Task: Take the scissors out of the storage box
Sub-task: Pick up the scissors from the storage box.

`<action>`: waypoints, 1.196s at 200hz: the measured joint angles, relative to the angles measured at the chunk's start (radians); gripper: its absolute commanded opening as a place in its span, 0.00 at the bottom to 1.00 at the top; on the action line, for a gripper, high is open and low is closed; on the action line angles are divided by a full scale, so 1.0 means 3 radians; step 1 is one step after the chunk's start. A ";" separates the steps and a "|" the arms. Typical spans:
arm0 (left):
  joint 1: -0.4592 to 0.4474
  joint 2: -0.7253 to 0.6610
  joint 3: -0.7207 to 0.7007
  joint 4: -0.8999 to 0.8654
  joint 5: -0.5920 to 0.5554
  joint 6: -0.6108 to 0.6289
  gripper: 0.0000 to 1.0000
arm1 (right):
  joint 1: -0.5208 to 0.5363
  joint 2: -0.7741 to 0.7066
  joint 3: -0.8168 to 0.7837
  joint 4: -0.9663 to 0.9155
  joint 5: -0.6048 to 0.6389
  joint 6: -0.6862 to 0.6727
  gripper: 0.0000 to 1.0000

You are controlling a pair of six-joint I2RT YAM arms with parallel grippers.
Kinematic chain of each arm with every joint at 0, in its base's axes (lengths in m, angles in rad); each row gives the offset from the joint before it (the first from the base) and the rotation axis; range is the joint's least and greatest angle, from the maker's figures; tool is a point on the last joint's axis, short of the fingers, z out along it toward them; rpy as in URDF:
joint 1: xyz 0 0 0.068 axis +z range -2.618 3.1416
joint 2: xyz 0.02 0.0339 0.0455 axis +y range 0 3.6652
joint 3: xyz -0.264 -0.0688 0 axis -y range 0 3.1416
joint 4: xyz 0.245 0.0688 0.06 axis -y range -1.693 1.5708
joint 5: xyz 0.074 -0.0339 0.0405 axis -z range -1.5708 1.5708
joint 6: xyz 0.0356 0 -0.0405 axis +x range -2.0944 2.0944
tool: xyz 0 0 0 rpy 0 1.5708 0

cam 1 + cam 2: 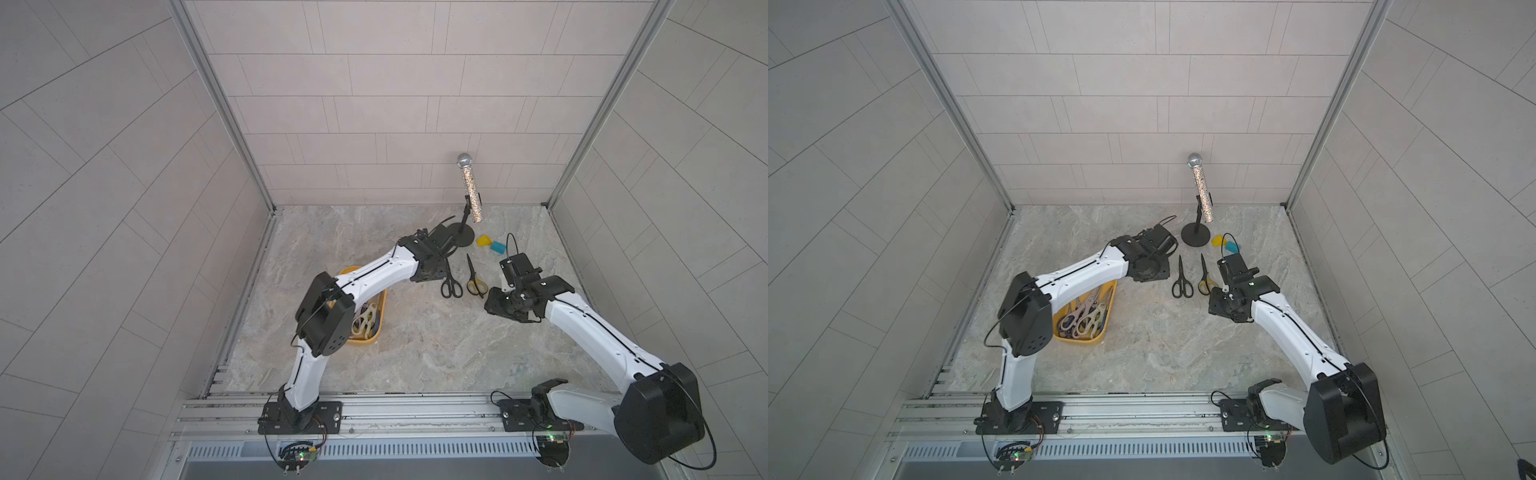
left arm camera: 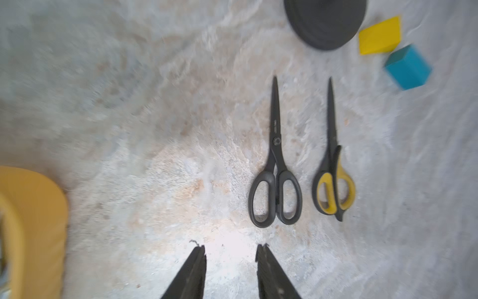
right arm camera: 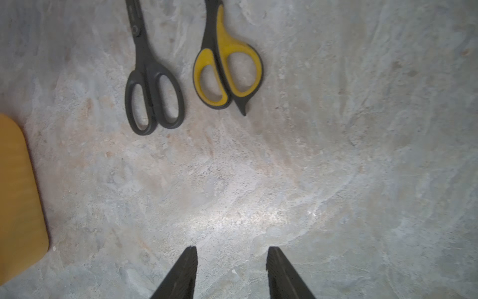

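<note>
While left hand (image 2: 230, 249) and right hand (image 3: 231, 249) both hang released, jaws apart on nothing, black-handled scissors (image 2: 275, 155) and yellow-and-black scissors (image 2: 333, 178) lie side by side, not touching, on the surface (image 2: 155, 129) outside the storage box (image 1: 1079, 338), blades toward the stand base (image 2: 324, 23). Other scissors (image 1: 1088, 316) piled inside it, partly under left arm (image 1: 1077, 270).

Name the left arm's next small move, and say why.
Probably swing the left claw over to the storage box. It is open and empty, the black scissors and the yellow-and-black scissors already lie on the table, and several pairs are in the box.
</note>
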 measured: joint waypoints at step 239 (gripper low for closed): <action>0.0841 -0.1612 -0.2444 -0.0750 0.0000 0.1176 0.28 | 0.0481 0.0460 0.0097 0.0061 0.0083 0.0126 0.48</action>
